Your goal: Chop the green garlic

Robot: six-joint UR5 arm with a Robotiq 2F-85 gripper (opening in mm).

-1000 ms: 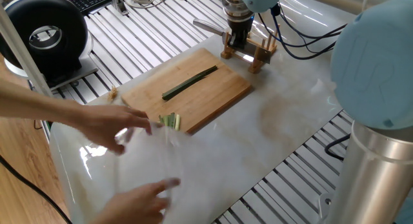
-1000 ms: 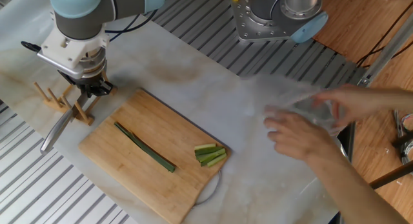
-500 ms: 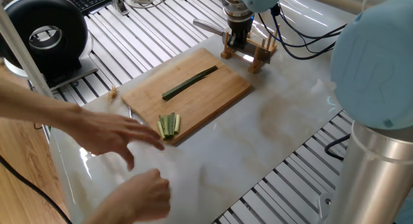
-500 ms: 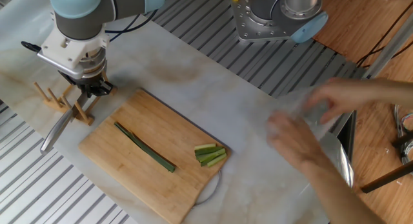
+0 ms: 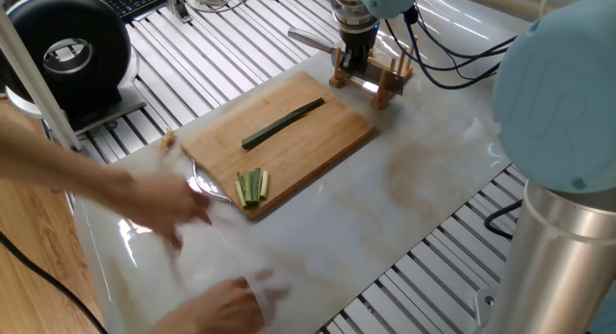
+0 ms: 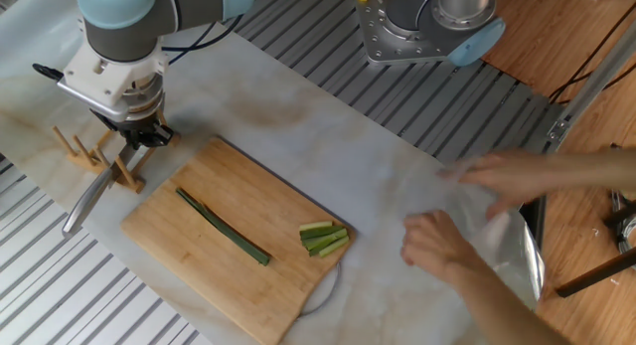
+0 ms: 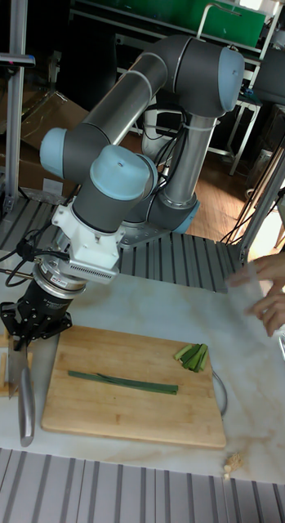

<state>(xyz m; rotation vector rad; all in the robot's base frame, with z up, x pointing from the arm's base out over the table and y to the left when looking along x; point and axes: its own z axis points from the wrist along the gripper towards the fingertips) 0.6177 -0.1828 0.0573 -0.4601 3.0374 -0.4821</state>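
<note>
Hovering at the wooden rack by the board's far end, my gripper sits right at the knife blade, but I cannot tell from any view whether the fingers are apart or already clamped on it. The green garlic lies flat on the cutting board, a long dark stalk running diagonally near its middle, apart from the bundle of paler sticks near the board's handle end.

My worry is the lift: if the blade catches in the rack slots, the rack could tip or drag along. The thin stalk could also slide under the blade, since nothing pins it.

A person's hands are smoothing a clear plastic sheet on the table beyond the bundle end. I judge any swing toward that end risky while they are there.
</note>
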